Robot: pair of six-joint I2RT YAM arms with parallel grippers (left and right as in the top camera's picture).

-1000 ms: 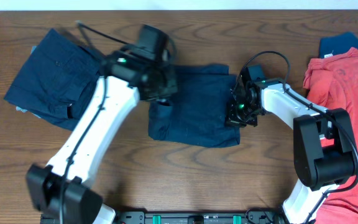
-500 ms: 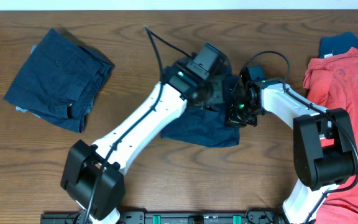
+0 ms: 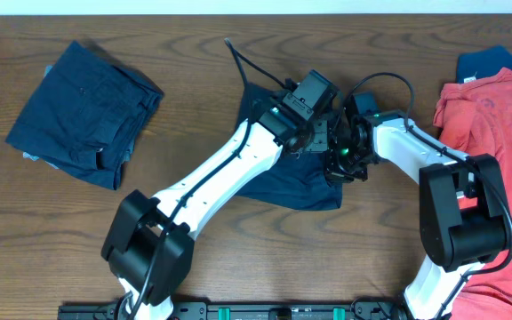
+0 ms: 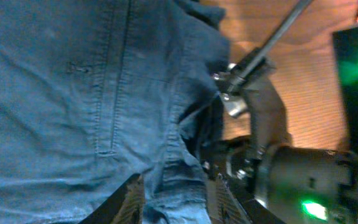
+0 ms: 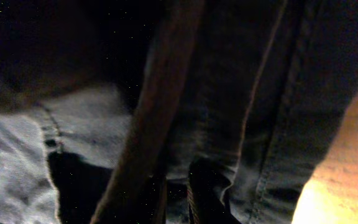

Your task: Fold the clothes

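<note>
Navy folded shorts lie far left, untouched. At centre, the left gripper, letting go of the open shorts' left edge, has carried it across to the right gripper, which is starting to open at the right edge. The halving fold looks nearly closed. Coral shirts wait at right.

overhead: you are getting bright, even light across the desk | left wrist: you are seeing slight blur | right wrist: shorts are sitting dim, underexposed
</note>
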